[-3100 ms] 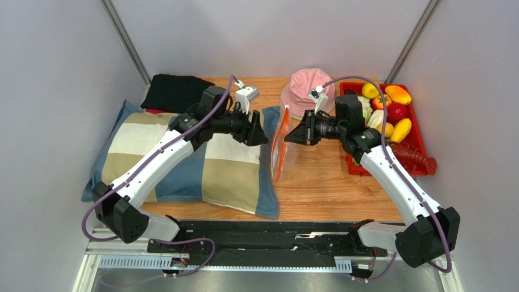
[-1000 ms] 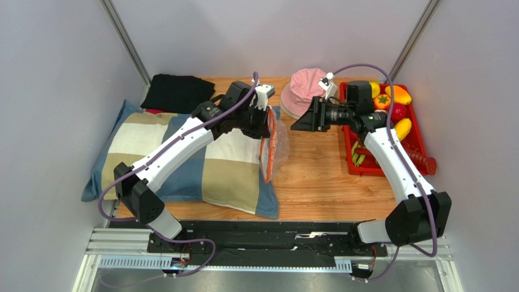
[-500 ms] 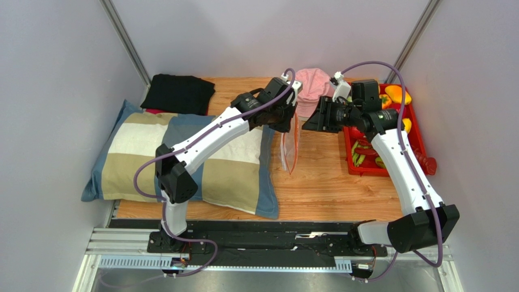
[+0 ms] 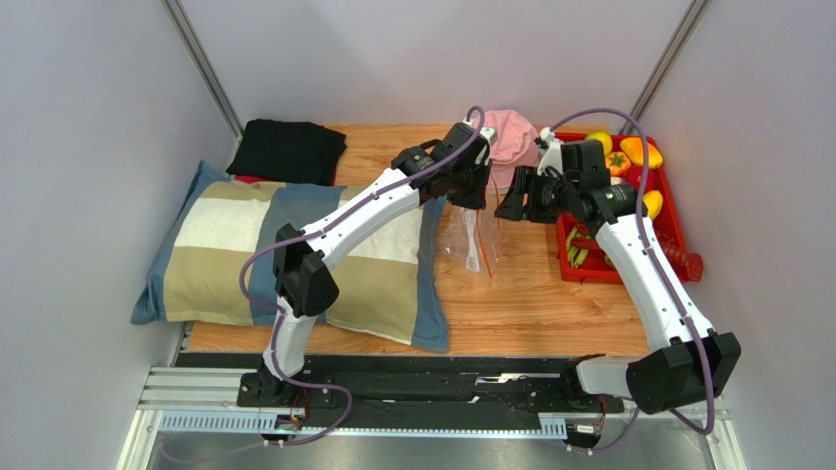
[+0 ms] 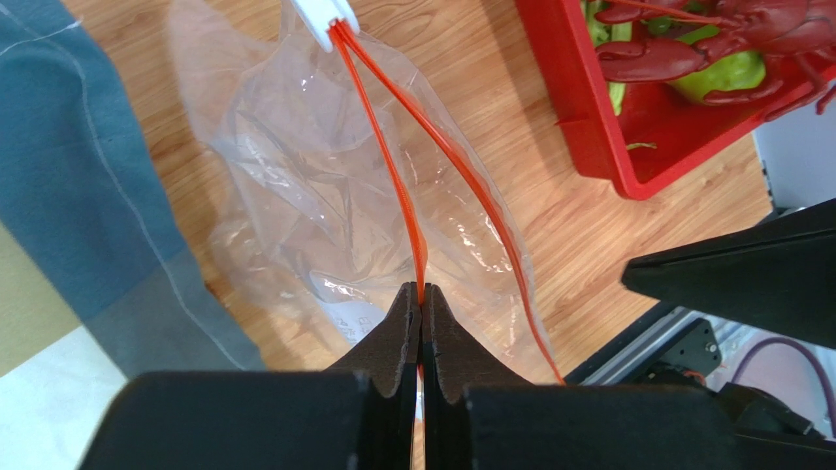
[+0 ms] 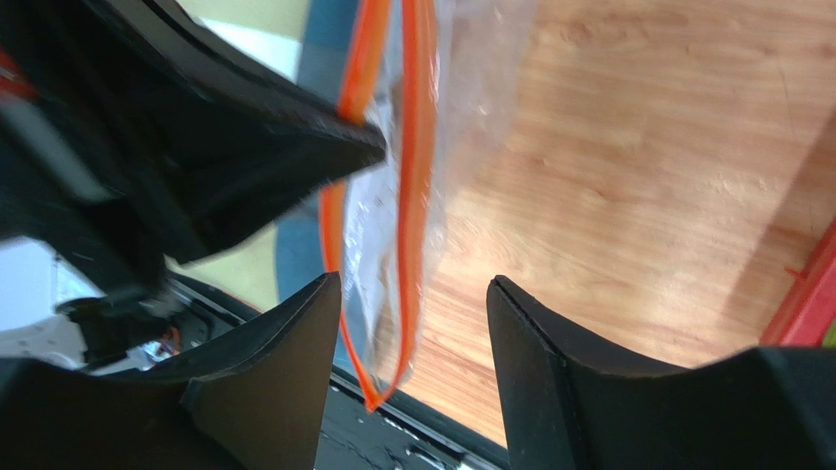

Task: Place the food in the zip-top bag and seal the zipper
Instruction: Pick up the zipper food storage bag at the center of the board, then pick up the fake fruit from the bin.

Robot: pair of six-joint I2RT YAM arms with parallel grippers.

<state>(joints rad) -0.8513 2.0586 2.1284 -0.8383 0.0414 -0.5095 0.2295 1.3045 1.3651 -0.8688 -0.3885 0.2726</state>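
Observation:
The clear zip-top bag (image 4: 469, 243) hangs over the wooden table between the pillow and the red tray. My left gripper (image 5: 422, 291) is shut on one orange-red strip of the zipper (image 5: 394, 176). The other strip bows away, so the mouth gapes, and a white slider (image 5: 319, 14) sits at the far end. My right gripper (image 6: 407, 304) is open beside it, with the bag's orange edge (image 6: 417, 176) hanging between its fingers, touching neither. The bag looks empty. The food (image 4: 640, 152) lies in the tray: yellow, orange and red pieces.
The red tray (image 4: 589, 277) stands at the right edge, also holding a red lobster toy (image 5: 687, 49) and a green piece (image 5: 731, 73). A checked pillow (image 4: 294, 255) covers the left. A pink hat (image 4: 505, 132) and black cloth (image 4: 287, 149) lie at the back.
My left arm has carried the bag rightward, off the pillow and over the wood near the tray. The right gripper has opened and moved a little right, beside the bag's mouth.

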